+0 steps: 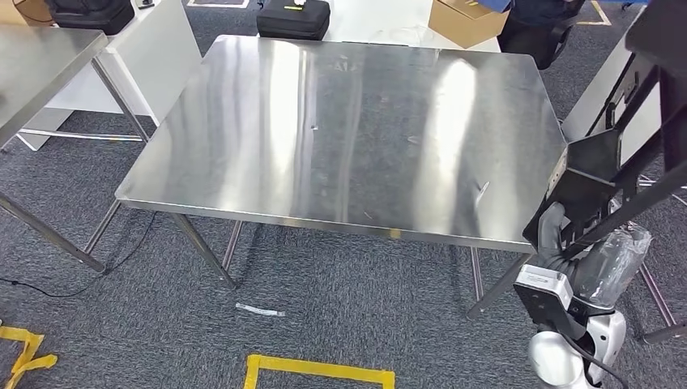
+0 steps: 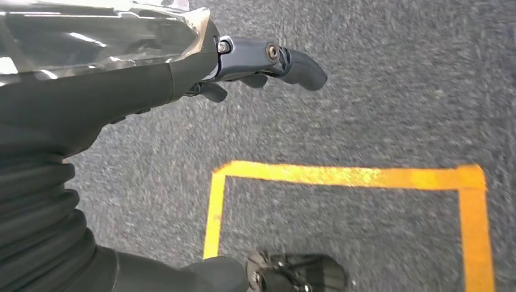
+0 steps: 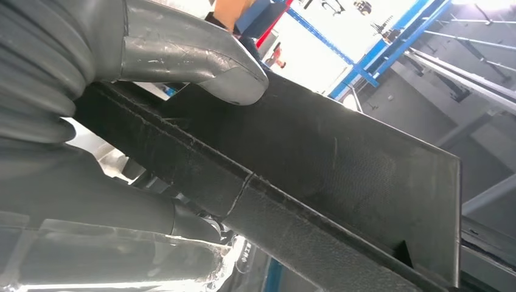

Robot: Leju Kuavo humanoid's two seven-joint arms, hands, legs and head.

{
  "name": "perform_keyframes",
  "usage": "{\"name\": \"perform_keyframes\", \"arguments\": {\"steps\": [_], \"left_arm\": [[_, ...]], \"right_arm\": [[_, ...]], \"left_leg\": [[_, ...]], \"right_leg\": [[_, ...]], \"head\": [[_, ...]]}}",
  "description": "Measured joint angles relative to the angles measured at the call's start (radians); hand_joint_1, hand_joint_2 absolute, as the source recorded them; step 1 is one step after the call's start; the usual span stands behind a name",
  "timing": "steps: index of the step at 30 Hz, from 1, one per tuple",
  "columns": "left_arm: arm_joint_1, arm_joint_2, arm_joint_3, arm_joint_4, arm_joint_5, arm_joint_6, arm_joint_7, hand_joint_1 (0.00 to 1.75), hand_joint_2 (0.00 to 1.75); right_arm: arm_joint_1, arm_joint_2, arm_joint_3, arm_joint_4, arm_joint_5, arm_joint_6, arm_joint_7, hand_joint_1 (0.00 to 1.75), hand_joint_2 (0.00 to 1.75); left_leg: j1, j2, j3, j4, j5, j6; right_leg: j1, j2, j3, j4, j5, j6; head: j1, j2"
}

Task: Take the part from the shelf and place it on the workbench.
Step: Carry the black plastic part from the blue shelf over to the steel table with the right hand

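The part [image 1: 590, 172] is a black frame with angled panels. My right hand [image 1: 552, 235] grips its lower edge just off the right front corner of the steel workbench [image 1: 348, 121]. In the right wrist view the thumb [image 3: 201, 61] presses on top of the part [image 3: 341, 164] and the fingers [image 3: 122, 210] lie under it. My left hand [image 2: 182, 73] hangs over the grey carpet, its dark fingers [image 2: 292, 61] stretched out with nothing in them.
A second steel table [image 1: 40, 73] stands at the left and a white one [image 1: 154, 49] behind it. Two black cases [image 1: 293, 18] and a cardboard box [image 1: 466, 20] lie at the back. Yellow tape [image 1: 316, 371] marks the floor in front.
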Motion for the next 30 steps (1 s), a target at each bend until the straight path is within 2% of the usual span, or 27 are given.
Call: {"name": "perform_keyframes", "arguments": {"steps": [1, 2, 3, 4, 6, 7, 8, 10, 11, 12, 13, 15, 16, 17, 18, 19, 21, 23, 25, 26, 27, 28, 29, 30], "left_arm": [[-0.001, 0.001, 0.0, 0.002, 0.0, -0.001, -0.006, 0.0, 1.75], [-0.003, 0.003, -0.001, 0.004, 0.0, -0.001, -0.01, 0.0, 1.75], [-0.005, 0.004, -0.002, 0.006, 0.0, -0.002, -0.013, 0.0, 1.75], [-0.006, 0.003, -0.004, 0.008, 0.0, -0.003, -0.015, 0.0, 1.75], [-0.009, 0.002, -0.007, 0.01, -0.001, -0.007, -0.017, 0.0, 1.75], [-0.012, 0.002, -0.008, 0.011, -0.002, -0.008, -0.017, 0.0, 1.75], [-0.014, 0.001, -0.009, 0.013, -0.002, -0.009, -0.018, 0.0, 1.75], [-0.016, 0.001, -0.009, 0.016, -0.002, -0.009, -0.018, 0.0, 1.75], [-0.015, 0.001, -0.009, 0.017, -0.002, -0.009, -0.019, 0.0, 1.75], [-0.015, 0.001, -0.009, 0.018, -0.002, -0.009, -0.019, 0.0, 1.75], [-0.014, 0.001, -0.009, 0.019, -0.003, -0.009, -0.019, 0.0, 1.75], [-0.015, 0.003, -0.01, 0.02, -0.004, -0.009, -0.019, 0.0, 1.75], [-0.015, 0.005, -0.01, 0.021, -0.005, -0.009, -0.019, 0.0, 1.75], [-0.015, 0.007, -0.011, 0.022, -0.007, -0.009, -0.019, 0.0, 1.75], [-0.015, 0.009, -0.012, 0.023, -0.008, -0.009, -0.02, 0.0, 1.75], [-0.016, 0.009, -0.014, 0.023, -0.009, -0.009, -0.02, 0.0, 1.75], [-0.017, 0.008, -0.018, 0.024, -0.01, -0.01, -0.021, 0.0, 1.75], [-0.018, 0.007, -0.021, 0.024, -0.01, -0.01, -0.022, 0.0, 1.75], [-0.019, 0.005, -0.022, 0.026, -0.011, -0.012, -0.022, 0.0, 1.75], [-0.019, 0.004, -0.023, 0.027, -0.011, -0.012, -0.022, 0.0, 1.75], [-0.019, 0.004, -0.023, 0.027, -0.011, -0.012, -0.022, 0.0, 1.75], [-0.019, 0.004, -0.023, 0.028, -0.011, -0.012, -0.022, 0.0, 1.75], [-0.019, 0.004, -0.023, 0.029, -0.011, -0.012, -0.022, 0.0, 1.75], [-0.019, 0.004, -0.023, 0.03, -0.011, -0.012, -0.022, 0.0, 1.75]], "right_arm": [[-0.001, -0.001, 0.002, 0.004, -0.003, -0.003, 0.0, 1.66, 1.75], [-0.001, -0.002, 0.004, 0.008, -0.006, -0.006, 0.0, 1.66, 1.75], [0.0, -0.004, 0.006, 0.012, -0.008, -0.008, 0.001, 1.66, 1.75], [0.001, -0.005, 0.008, 0.014, -0.008, -0.01, 0.001, 1.66, 1.75], [0.001, -0.008, 0.01, 0.016, -0.009, -0.012, 0.002, 1.66, 1.75], [0.0, -0.009, 0.01, 0.016, -0.008, -0.013, 0.002, 1.66, 1.75], [0.0, -0.01, 0.01, 0.016, -0.008, -0.013, 0.001, 1.66, 1.75], [0.0, -0.011, 0.011, 0.017, -0.007, -0.014, 0.0, 1.66, 1.75], [0.001, -0.012, 0.012, 0.017, -0.007, -0.014, 0.0, 1.66, 1.75], [0.001, -0.012, 0.012, 0.018, -0.007, -0.014, 0.0, 1.66, 1.75], [0.002, -0.012, 0.012, 0.018, -0.008, -0.014, 0.0, 1.66, 1.75], [0.002, -0.012, 0.013, 0.019, -0.008, -0.014, 0.0, 1.66, 1.75], [0.002, -0.012, 0.013, 0.019, -0.008, -0.014, 0.0, 1.66, 1.75], [0.002, -0.012, 0.013, 0.02, -0.008, -0.014, 0.0, 1.66, 1.75], [0.003, -0.012, 0.013, 0.021, -0.008, -0.015, 0.001, 1.66, 1.75], [0.004, -0.013, 0.013, 0.021, -0.008, -0.015, 0.001, 1.66, 1.75], [0.004, -0.015, 0.013, 0.022, -0.008, -0.015, 0.001, 1.66, 1.75], [0.0, -0.019, 0.014, 0.021, -0.008, -0.016, 0.001, 1.66, 1.75], [-0.004, -0.021, 0.015, 0.023, -0.008, -0.016, 0.001, 1.66, 1.75], [-0.003, -0.022, 0.015, 0.024, -0.008, -0.016, 0.001, 1.66, 1.75], [-0.002, -0.022, 0.015, 0.025, -0.009, -0.016, 0.001, 1.66, 1.75], [-0.001, -0.023, 0.015, 0.026, -0.009, -0.016, 0.001, 1.66, 1.75], [-0.001, -0.023, 0.015, 0.027, -0.009, -0.016, 0.001, 1.66, 1.75], [-0.001, -0.023, 0.015, 0.027, -0.008, -0.016, 0.001, 1.66, 1.75]], "left_leg": [[0.002, 0.0, -0.003, 0.013, -0.009, -0.013], [0.002, -0.001, -0.007, 0.022, -0.017, -0.024], [0.001, -0.001, -0.009, 0.026, -0.021, -0.03], [0.003, 0.0, -0.009, 0.029, -0.023, -0.034], [0.009, -0.002, -0.011, 0.039, -0.035, -0.038], [0.01, -0.005, -0.026, 0.071, -0.052, -0.037], [0.008, -0.01, -0.054, 0.125, -0.076, -0.033], [-0.002, -0.018, -0.144, 0.275, -0.125, -0.021], [-0.008, -0.02, -0.184, 0.331, -0.133, -0.013], [-0.015, -0.022, -0.209, 0.353, -0.123, -0.002], [-0.024, -0.024, -0.214, 0.336, -0.095, 0.012], [-0.048, -0.034, -0.175, 0.212, -0.012, 0.049], [-0.058, -0.036, -0.151, 0.15, 0.017, 0.066], [-0.067, -0.037, -0.133, 0.106, 0.033, 0.079], [-0.072, -0.036, -0.124, 0.085, 0.036, 0.086], [-0.074, -0.032, -0.121, 0.079, 0.034, 0.086], [-0.068, -0.03, -0.105, 0.053, 0.041, 0.08], [-0.061, -0.027, -0.083, 0.024, 0.049, 0.072], [-0.059, -0.024, -0.074, 0.018, 0.048, 0.07], [-0.058, -0.024, -0.073, 0.018, 0.045, 0.069], [-0.056, -0.023, -0.071, 0.019, 0.043, 0.067], [-0.054, -0.023, -0.068, 0.02, 0.039, 0.064], [-0.051, -0.024, -0.064, 0.021, 0.035, 0.06], [-0.048, -0.024, -0.06, 0.025, 0.029, 0.053]], "right_leg": [[-0.005, 0.001, 0.021, -0.044, 0.013, 0.002], [-0.005, 0.003, 0.031, -0.064, 0.013, -0.005], [-0.002, 0.008, 0.03, -0.058, 0.005, -0.02], [-0.002, 0.012, 0.028, -0.055, 0.0, -0.037], [0.003, 0.017, 0.029, -0.049, -0.007, -0.058], [0.005, 0.019, 0.032, -0.049, -0.01, -0.065], [0.009, 0.02, 0.035, -0.049, -0.012, -0.072], [0.02, 0.022, 0.04, -0.049, -0.018, -0.082], [0.026, 0.024, 0.043, -0.049, -0.021, -0.087], [0.033, 0.026, 0.047, -0.049, -0.024, -0.091], [0.039, 0.029, 0.051, -0.05, -0.027, -0.096], [0.045, 0.035, 0.059, -0.05, -0.031, -0.102], [0.05, 0.037, 0.062, -0.051, -0.034, -0.103], [0.051, 0.039, 0.062, -0.052, -0.035, -0.103], [0.051, 0.04, 0.062, -0.053, -0.037, -0.102], [0.053, 0.041, 0.063, -0.056, -0.038, -0.1], [0.055, 0.038, 0.065, -0.058, -0.041, -0.096], [0.058, 0.03, 0.043, -0.009, -0.065, -0.094], [0.053, 0.024, -0.02, 0.108, -0.107, -0.091], [0.05, 0.023, -0.053, 0.162, -0.12, -0.087], [0.045, 0.021, -0.073, 0.187, -0.119, -0.078], [0.041, 0.019, -0.074, 0.175, -0.102, -0.066], [0.036, 0.016, -0.056, 0.126, -0.072, -0.051], [0.03, 0.01, -0.025, 0.054, -0.038, -0.036]], "head": [[0.002, 0.0], [0.004, 0.0], [0.005, 0.0], [0.004, 0.0], [0.0, 0.0], [-0.003, 0.0], [-0.006, 0.0], [-0.008, 0.0], [-0.008, 0.0], [-0.008, 0.0], [-0.008, 0.0], [-0.008, 0.0], [-0.007, 0.0], [-0.008, 0.0], [-0.007, 0.0], [-0.008, 0.0], [-0.009, 0.0], [-0.008, 0.0], [-0.006, 0.0], [-0.006, 0.0], [-0.006, 0.0], [-0.007, 0.0], [-0.006, 0.0], [-0.006, 0.0]]}}
